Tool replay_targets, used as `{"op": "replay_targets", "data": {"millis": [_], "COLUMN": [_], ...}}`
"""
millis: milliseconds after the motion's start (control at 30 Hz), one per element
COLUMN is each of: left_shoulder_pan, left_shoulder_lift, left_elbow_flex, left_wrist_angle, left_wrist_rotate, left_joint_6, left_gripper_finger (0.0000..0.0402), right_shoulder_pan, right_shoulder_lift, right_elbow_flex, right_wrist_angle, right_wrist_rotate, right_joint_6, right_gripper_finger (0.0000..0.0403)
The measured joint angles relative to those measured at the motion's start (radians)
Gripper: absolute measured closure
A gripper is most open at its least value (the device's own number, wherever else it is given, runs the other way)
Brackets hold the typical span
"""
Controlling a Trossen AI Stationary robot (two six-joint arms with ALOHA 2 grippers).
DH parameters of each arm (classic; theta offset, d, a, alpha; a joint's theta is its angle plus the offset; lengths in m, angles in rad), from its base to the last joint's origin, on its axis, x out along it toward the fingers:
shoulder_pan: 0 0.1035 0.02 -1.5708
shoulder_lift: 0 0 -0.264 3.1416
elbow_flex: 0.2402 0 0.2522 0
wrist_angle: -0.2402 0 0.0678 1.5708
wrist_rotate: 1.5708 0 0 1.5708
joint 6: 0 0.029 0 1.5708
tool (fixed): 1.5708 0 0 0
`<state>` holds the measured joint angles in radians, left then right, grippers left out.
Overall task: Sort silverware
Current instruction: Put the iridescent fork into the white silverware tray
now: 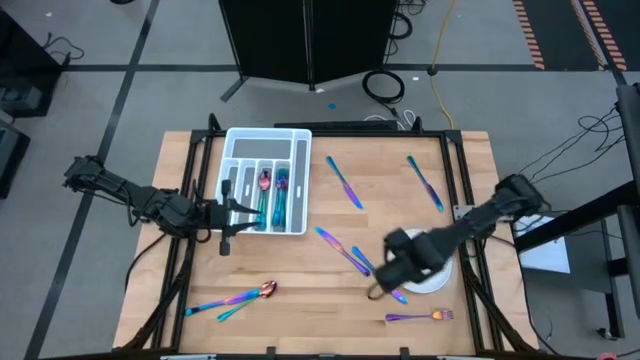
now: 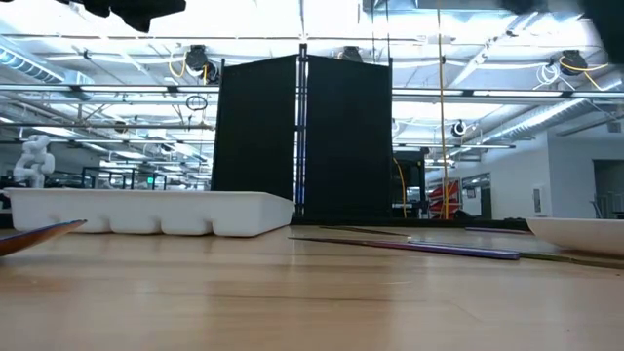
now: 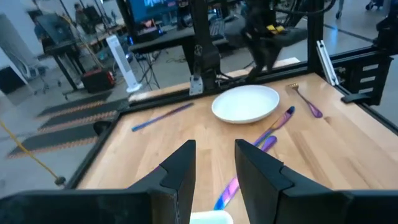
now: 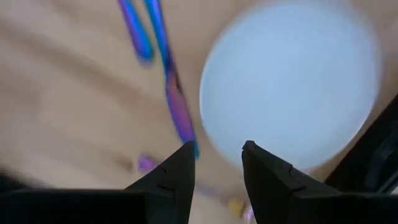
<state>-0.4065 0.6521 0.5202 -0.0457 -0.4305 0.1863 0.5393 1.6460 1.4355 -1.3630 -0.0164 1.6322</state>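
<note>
The sorting is partly done: a few pieces of silverware (image 1: 272, 190) already lie in the compartments of the white tray (image 1: 297, 140), while most are loose on the worktop (image 1: 300, 270). Two knives (image 1: 343, 182) lie beyond the tray toward the far right, a pair of pieces (image 1: 345, 252) sits near the middle, a spoon and another piece (image 1: 238, 297) lie at the near left, and a fork (image 1: 420, 317) lies at the near right by the plate (image 1: 436, 278). The left gripper (image 1: 228, 215) hangs at the tray's near left edge, its fingers (image 3: 180, 168) apart with nothing between them. The right gripper (image 1: 385, 283) hovers over the plate's edge and the pieces beside it, fingers (image 4: 177, 174) parted and empty. By this showing, seven or so pieces remain to be moved
</note>
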Motion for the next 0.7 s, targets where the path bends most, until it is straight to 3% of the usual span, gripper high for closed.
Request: {"op": "replay_targets", "data": {"millis": [233, 500, 700], "left_shoulder_pan": [0.0, 0.0, 0.0], "left_shoulder_lift": [0.0, 0.0, 0.0], "left_elbow_flex": [0.0, 0.0, 0.0], "left_wrist_angle": [0.049, 0.075, 0.076], "left_wrist_rotate": [0.0, 0.0, 0.0], "left_joint_6": [0.083, 0.108, 0.108], "left_gripper_finger": [0.0288, 0.0288, 0.0288], "right_shoulder_pan": [0.135, 0.268, 0.359], "right_shoulder_lift": [-0.036, -0.036, 0.008], "right_elbow_flex": [-0.195, -0.331, -0.349], "right_wrist_angle": [0.257, 0.689, 0.718], "right_wrist_rotate": [-0.039, -0.087, -0.089], "right_joint_6": [-0.056, -0.415, -0.507], "right_gripper_finger": [0.0284, 0.0284, 0.0284]}}
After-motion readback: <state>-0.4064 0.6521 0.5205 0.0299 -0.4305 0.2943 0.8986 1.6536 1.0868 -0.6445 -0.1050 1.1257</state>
